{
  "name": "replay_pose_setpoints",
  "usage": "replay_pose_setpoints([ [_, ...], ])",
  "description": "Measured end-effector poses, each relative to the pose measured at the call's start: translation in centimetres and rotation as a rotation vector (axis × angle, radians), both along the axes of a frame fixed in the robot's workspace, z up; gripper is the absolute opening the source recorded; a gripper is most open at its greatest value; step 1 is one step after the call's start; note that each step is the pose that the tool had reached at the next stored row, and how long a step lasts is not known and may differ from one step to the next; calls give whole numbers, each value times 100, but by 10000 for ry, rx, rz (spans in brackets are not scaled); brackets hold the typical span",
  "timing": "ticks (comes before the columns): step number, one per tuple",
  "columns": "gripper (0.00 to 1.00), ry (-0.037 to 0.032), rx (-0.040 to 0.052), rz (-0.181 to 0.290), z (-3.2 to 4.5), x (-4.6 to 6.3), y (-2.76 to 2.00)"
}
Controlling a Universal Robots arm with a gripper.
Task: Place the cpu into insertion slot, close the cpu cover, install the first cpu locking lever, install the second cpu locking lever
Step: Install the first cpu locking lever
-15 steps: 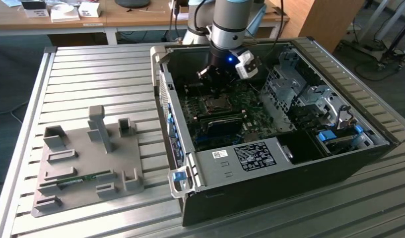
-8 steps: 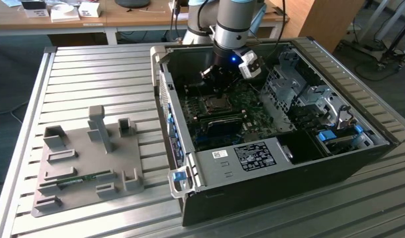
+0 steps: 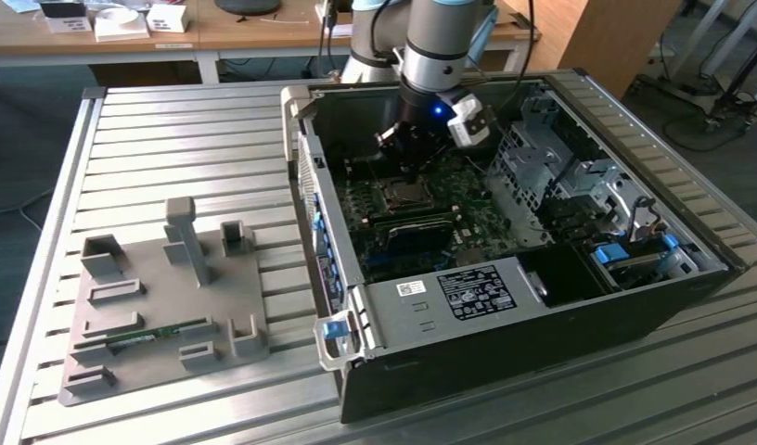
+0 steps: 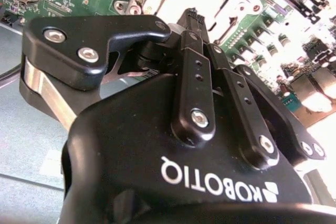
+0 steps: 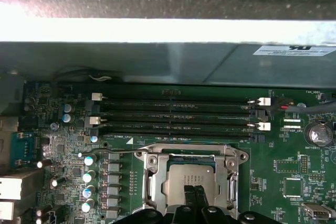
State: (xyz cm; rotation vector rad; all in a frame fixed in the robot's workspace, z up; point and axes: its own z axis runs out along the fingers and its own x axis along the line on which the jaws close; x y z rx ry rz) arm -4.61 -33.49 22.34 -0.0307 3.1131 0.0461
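Note:
In the first wrist view the cpu point(image 5: 176, 182) shows its silver-grey top inside the insertion slot point(image 3: 407, 193) of the green motherboard. The cpu cover point(image 5: 154, 182), a metal frame with a central window, lies down around the chip. A thin wire locking lever point(image 5: 110, 151) runs along one edge of the socket. My gripper point(image 5: 194, 193) is shut, its two black fingertips pressed together with nothing between them, right over the cpu's top. In the second wrist view my gripper point(image 4: 191, 14) points at the bright socket area. In the exterior view my gripper point(image 3: 410, 165) hangs inside the open black computer case.
Long black memory slots point(image 5: 173, 114) lie beside the socket. The case wall point(image 3: 307, 176) rises on the exterior view's left, a metal drive cage point(image 3: 564, 176) on its right. A grey fixture plate point(image 3: 156, 297) sits on the slatted table outside the case.

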Motion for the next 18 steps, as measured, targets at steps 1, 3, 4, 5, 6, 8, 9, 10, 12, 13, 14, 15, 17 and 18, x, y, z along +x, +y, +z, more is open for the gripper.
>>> replay_pose_setpoints([
  [1, 10, 0, 0, 0, 0, 10, 0],
  [3, 10, 0, 0, 0, 0, 10, 0],
  [4, 10, 0, 0, 0, 0, 7, 0],
  [5, 10, 0, 0, 0, 0, 5, 1],
  [6, 10, 0, 0, 0, 0, 1, 1],
  [8, 10, 0, 0, 0, -1, -9, 0],
  [9, 10, 0, 0, 0, -1, -17, 0],
  [10, 10, 0, 0, 0, -1, -24, 0],
  [12, 10, 0, 0, -1, -2, -41, 0],
  [13, 10, -1, 1, -1, -2, -51, 0],
  [14, 10, 0, 0, 0, -2, -60, 0],
  [15, 10, 0, 0, 0, -3, -72, 0],
  [17, 10, 0, -1, 1, -3, -101, 0],
  [18, 10, -1, 1, 0, -4, -119, 0],
])
